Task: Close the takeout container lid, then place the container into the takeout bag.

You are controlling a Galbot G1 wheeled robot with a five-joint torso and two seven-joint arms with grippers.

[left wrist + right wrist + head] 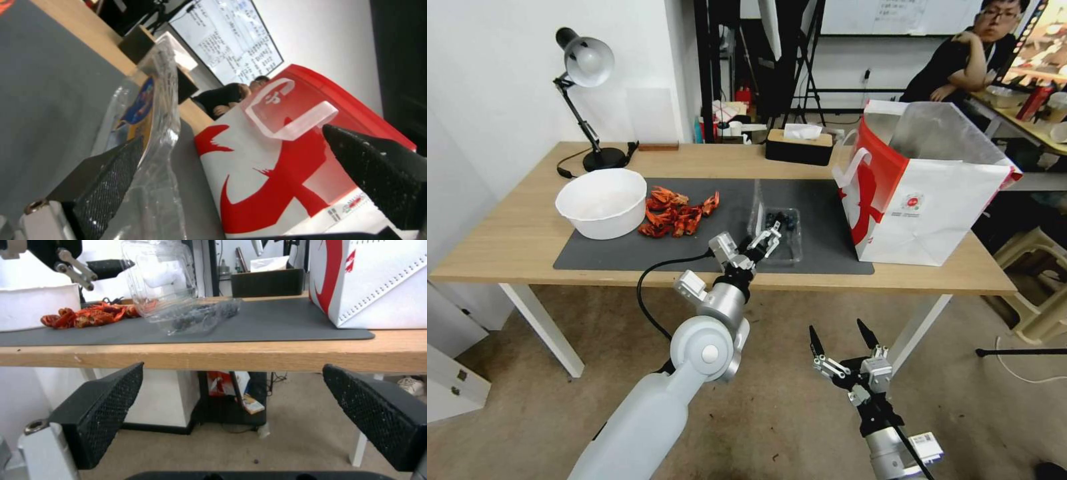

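Low in your frame, right gripper [848,347] idles open; left gripper [764,241], open, nudges the upright clear hinged lid [758,212] centre-frame. Push unevenly and the berry-filled clear clamshell container [780,235] skids toward the red-and-white paper bag [920,193]

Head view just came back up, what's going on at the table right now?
The left gripper is up at the takeout container on the grey mat, fingers open, with one finger against the raised clear lid. The lid stands upright, so the container is not closed yet; berries sit in the lower half. The takeout bag stands open on the table beside it, on the robot's right. The right gripper hangs open below the table edge, holding nothing.
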